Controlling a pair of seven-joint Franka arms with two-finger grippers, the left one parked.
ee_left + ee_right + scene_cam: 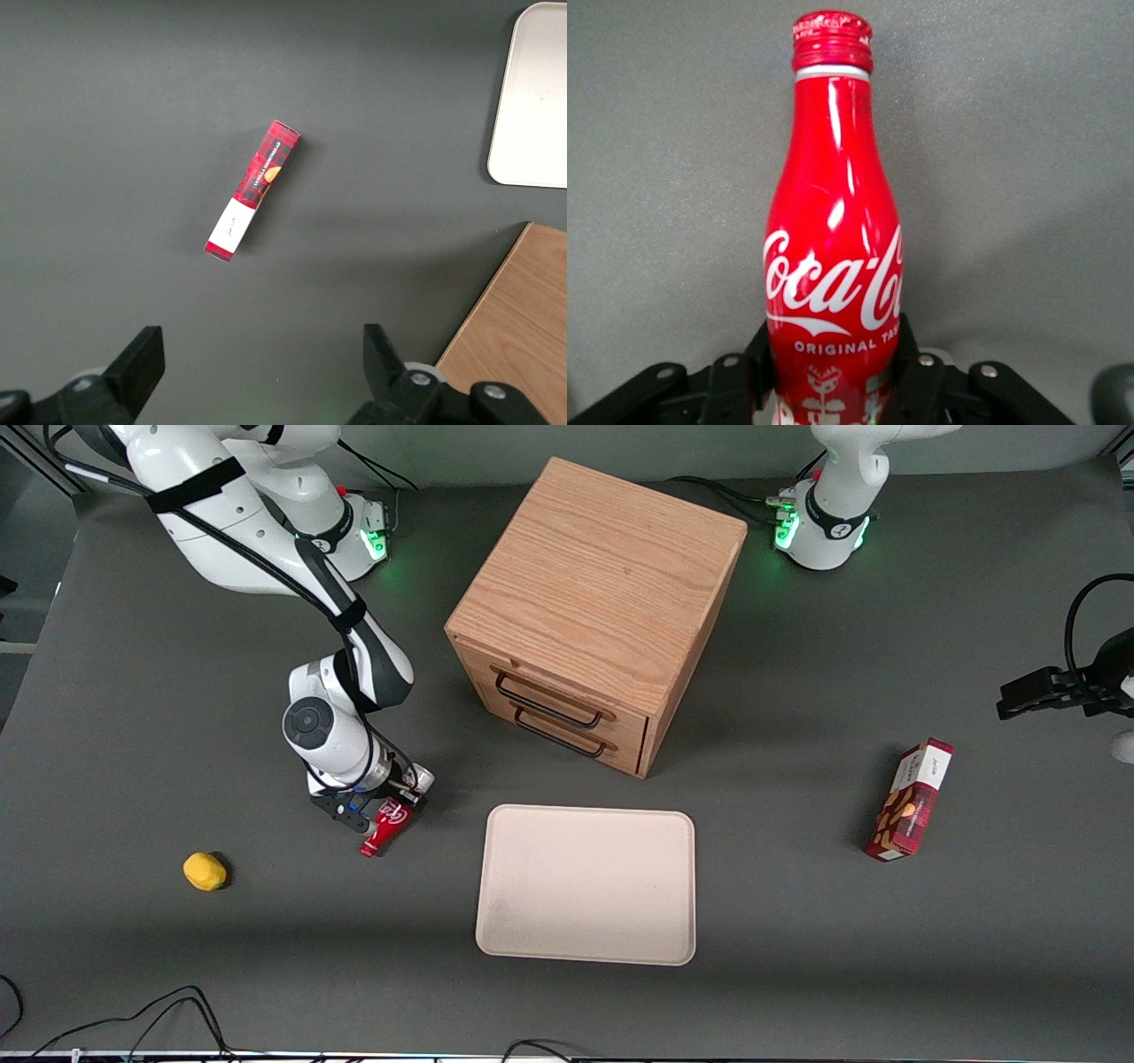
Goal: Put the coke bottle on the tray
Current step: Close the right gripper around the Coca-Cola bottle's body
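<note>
The end effector (383, 812), lower left of the front view, grips the coke bottle (387, 825) near its base. Lift it before carrying to the tray (586, 884), then lower gently.

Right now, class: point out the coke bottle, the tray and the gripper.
coke bottle (833, 266): right wrist view, on its red body.
tray (586, 886): front view, on its bare middle.
gripper (381, 810): front view, fingers shut on the bottle's lower body.
</note>
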